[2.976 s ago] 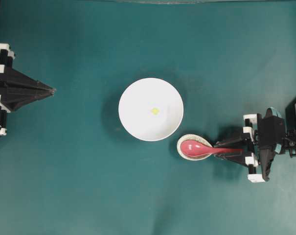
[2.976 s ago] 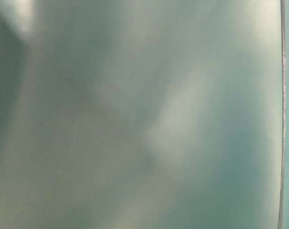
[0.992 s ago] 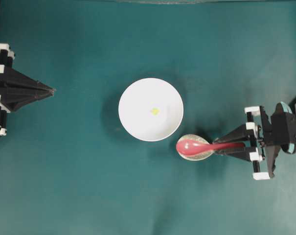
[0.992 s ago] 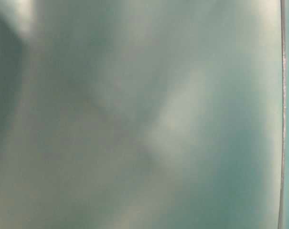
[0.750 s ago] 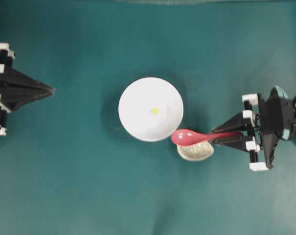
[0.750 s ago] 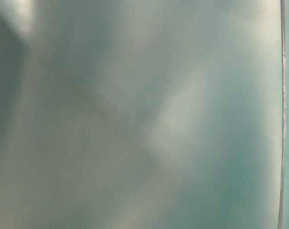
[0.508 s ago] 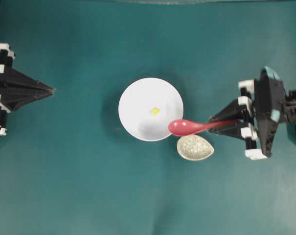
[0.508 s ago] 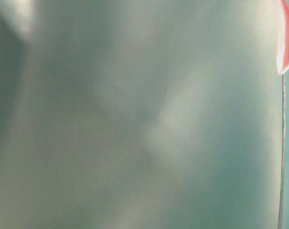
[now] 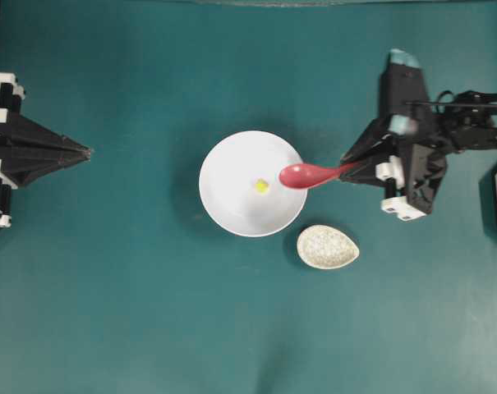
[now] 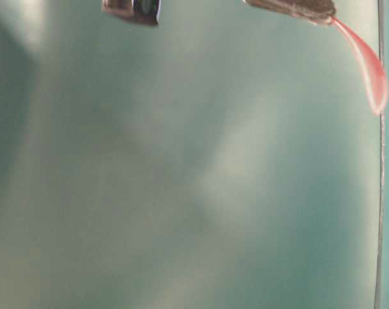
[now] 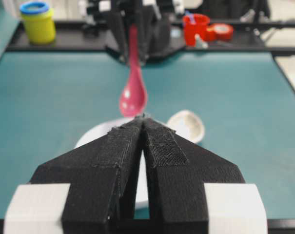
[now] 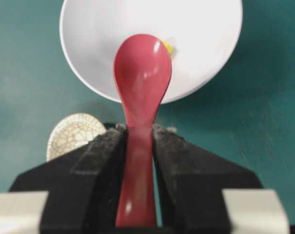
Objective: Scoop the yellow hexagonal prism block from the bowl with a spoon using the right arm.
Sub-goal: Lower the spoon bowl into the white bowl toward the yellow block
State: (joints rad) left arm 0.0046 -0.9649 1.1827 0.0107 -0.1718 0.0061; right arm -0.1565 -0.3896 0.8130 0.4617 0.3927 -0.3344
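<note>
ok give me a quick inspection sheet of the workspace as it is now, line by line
surface: teal mat, bare around the dishes
job's things: yellow hexagonal prism block lies in the white bowl; red-pink spoon is raised, its scoop over the bowl's right rim
clutter: speckled spoon rest beside the bowl, apart from it, nothing on it
grippers: right pincer shut on the spoon's handle; left pincer shut, holding nothing, parked at the left edge
cables: black leads run along the right arm
surroundings: yellow tub and red containers on a black shelf beyond the mat
</note>
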